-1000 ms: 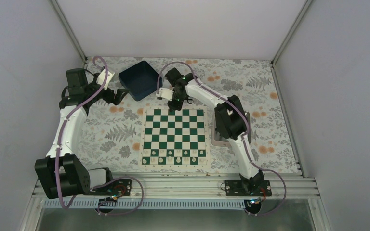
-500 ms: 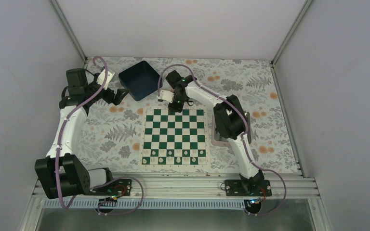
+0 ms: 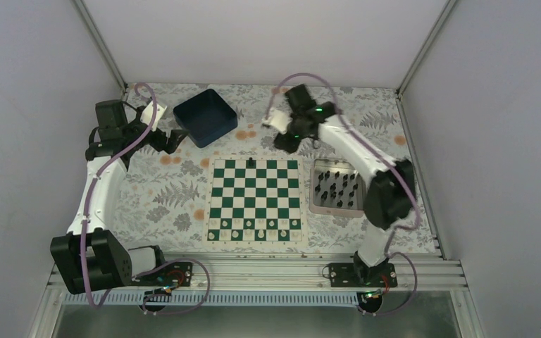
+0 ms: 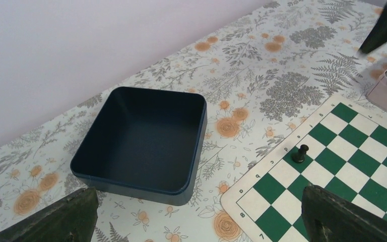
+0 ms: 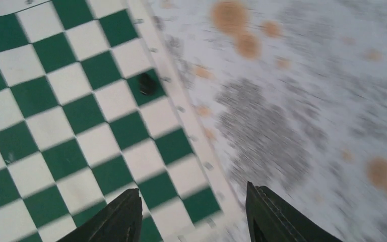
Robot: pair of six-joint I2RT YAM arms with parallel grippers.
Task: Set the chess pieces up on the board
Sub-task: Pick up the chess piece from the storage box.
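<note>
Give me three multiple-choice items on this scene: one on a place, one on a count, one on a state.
1. Where does the silver tray lie relative to the board?
A. to its left
B. to its right
C. on top of it

2. How many black pieces stand on the board?
A. one
B. four
C. eight

3. The right gripper is:
A. shut on a piece
B. open and empty
C. shut on the tray

Answers:
1 B: the top view shows the tray beside the board's right edge.
2 A: a lone dark piece stands in the far row.
3 B: the wrist view shows its fingers apart with nothing between them.
</note>
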